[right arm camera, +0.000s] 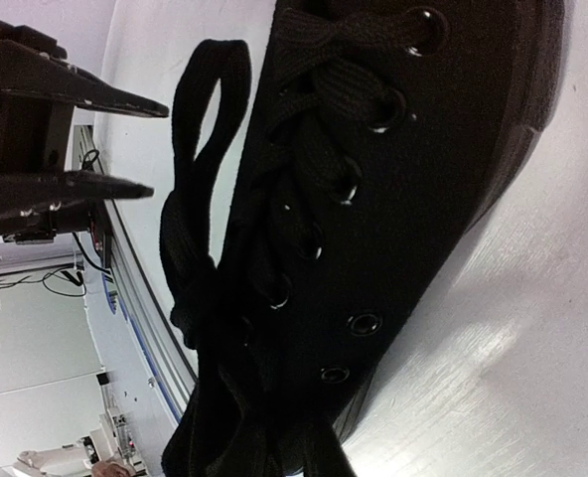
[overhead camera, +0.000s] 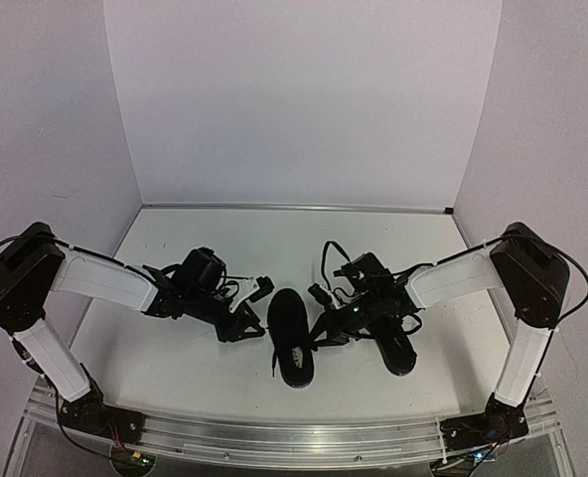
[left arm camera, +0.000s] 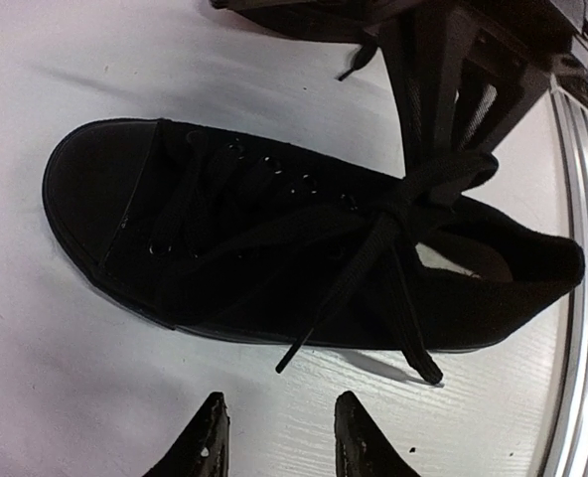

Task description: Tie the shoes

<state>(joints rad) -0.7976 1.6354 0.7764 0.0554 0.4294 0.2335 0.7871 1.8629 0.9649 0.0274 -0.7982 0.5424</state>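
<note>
Two black shoes lie side by side on the white table. The left shoe (overhead camera: pixel 292 343) fills the left wrist view (left arm camera: pixel 224 248), toe to the left, with a knot (left arm camera: pixel 393 211) in its laces and two loose ends hanging over its near side. My left gripper (overhead camera: pixel 246 326) (left arm camera: pixel 279 412) stands open beside that shoe with nothing between its fingers. My right gripper (overhead camera: pixel 326 333) (left arm camera: pixel 451 149) reaches down over the shoe's collar, shut on a lace loop (left arm camera: pixel 465 169). The right shoe (overhead camera: pixel 398 348) lies partly under the right arm.
An aluminium rail (overhead camera: pixel 294 437) (left arm camera: pixel 584 298) runs along the table's near edge, just past the shoe's heel. White walls close the table in at the back and both sides. In the right wrist view my left gripper (right arm camera: pixel 158 146) shows beyond a lace loop (right arm camera: pixel 210 99).
</note>
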